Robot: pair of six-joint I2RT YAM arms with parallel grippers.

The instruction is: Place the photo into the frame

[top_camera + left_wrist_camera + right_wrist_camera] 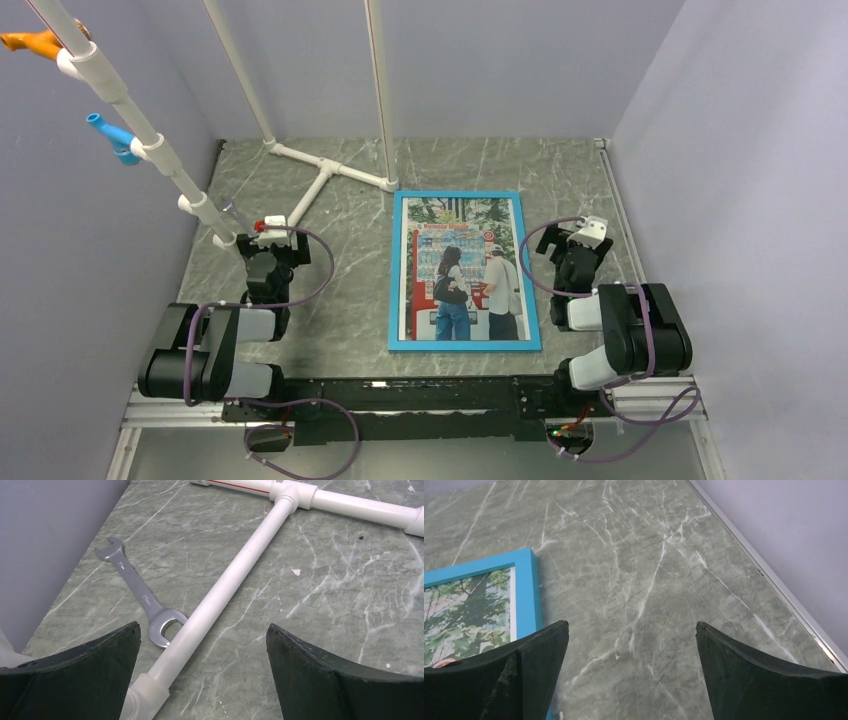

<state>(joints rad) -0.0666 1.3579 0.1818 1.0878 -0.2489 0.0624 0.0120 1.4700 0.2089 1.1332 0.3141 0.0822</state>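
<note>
The frame [396, 270] lies flat in the middle of the table, bright blue face up. The photo [464, 268] of two people at vending machines shows inside its border. The frame's far right corner [528, 580] and a strip of the photo [469, 615] appear in the right wrist view. My left gripper [268, 228] rests well left of the frame, open and empty above a white pipe [220, 595]. My right gripper [588, 232] sits just right of the frame, open, with only bare table between its fingers [749, 675].
A white pipe stand [320, 180] crosses the far left of the table, with uprights rising from it. A steel wrench [140, 597] lies beside the pipe near the left wall. Grey walls close in on three sides, and a metal strip [774, 580] edges the table on the right.
</note>
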